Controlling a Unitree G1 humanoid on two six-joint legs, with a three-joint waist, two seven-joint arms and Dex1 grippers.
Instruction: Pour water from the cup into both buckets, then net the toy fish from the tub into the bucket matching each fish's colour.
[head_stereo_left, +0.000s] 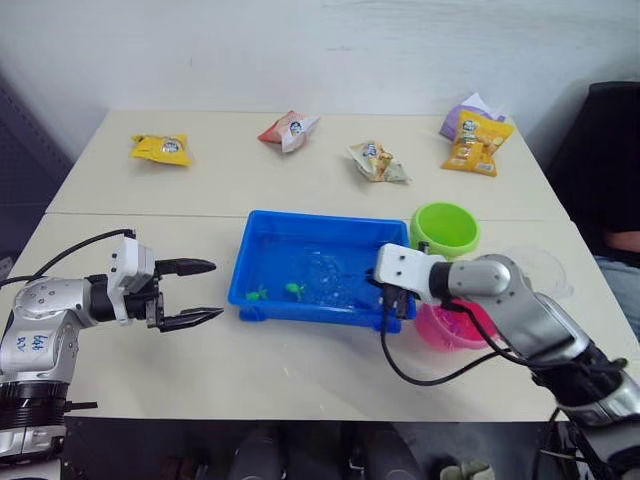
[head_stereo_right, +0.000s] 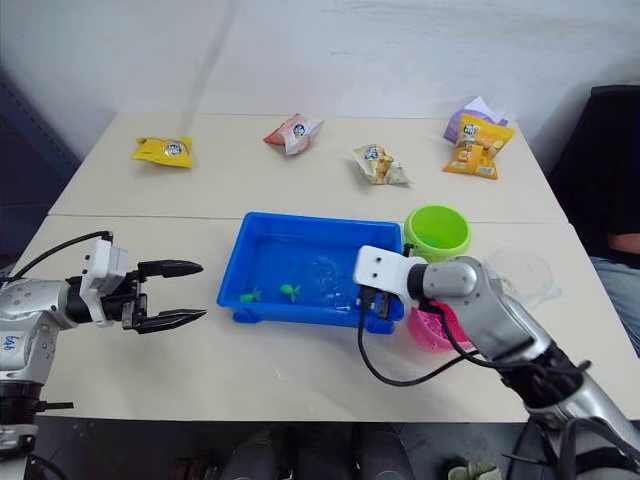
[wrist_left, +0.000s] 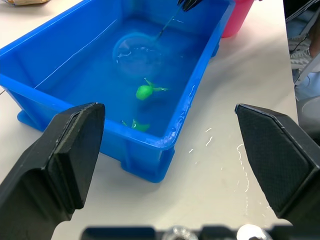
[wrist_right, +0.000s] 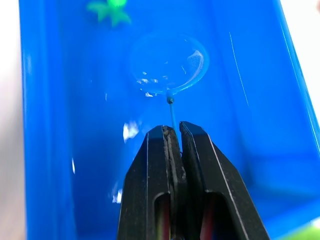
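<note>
Inside the tub's (head_stereo_left: 262, 232) rim, the right tool (wrist_right: 173, 131) grips the net (wrist_right: 167, 63).

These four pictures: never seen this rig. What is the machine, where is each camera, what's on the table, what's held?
It is a two-armed humanoid robot. Two pictures come from its head, looking down; the other two from a camera on each wrist. On the table stand a blue tub of water with two green toy fish, a green bucket, a pink bucket, a clear cup and several snack packets. The right tool is shut on the thin handle of a small net, whose hoop is in the tub. The left tool is open and holds nothing, beside the tub.
</note>
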